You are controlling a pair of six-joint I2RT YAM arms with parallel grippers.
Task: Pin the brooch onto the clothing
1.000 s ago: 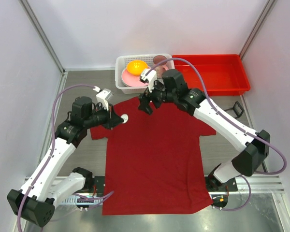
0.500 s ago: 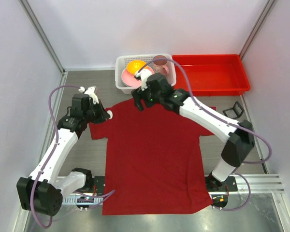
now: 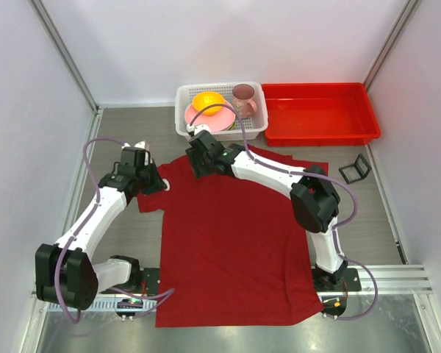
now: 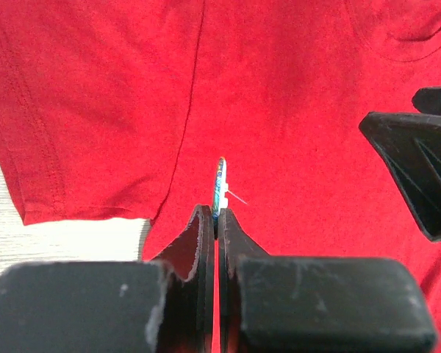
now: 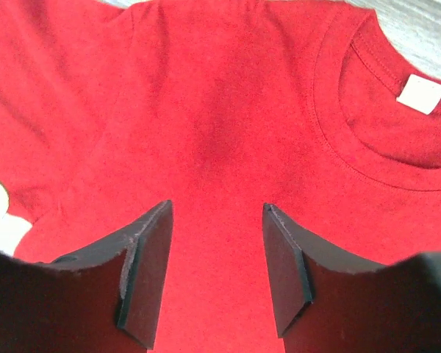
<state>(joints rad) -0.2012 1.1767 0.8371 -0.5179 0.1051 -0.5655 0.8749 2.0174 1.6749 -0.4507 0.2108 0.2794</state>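
Halfway at best: pinched brooch (image 4: 220, 184) edge-on in left fingers (image 4: 201, 243) over shirt (image 4: 301, 110), right fingers (image 5: 147, 257) spread, not yet pinned.

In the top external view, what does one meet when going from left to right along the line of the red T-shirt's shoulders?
left gripper, shut on the brooch → right gripper, jaws apart over the shirt → small black frame on the table, to the right of the shirt.
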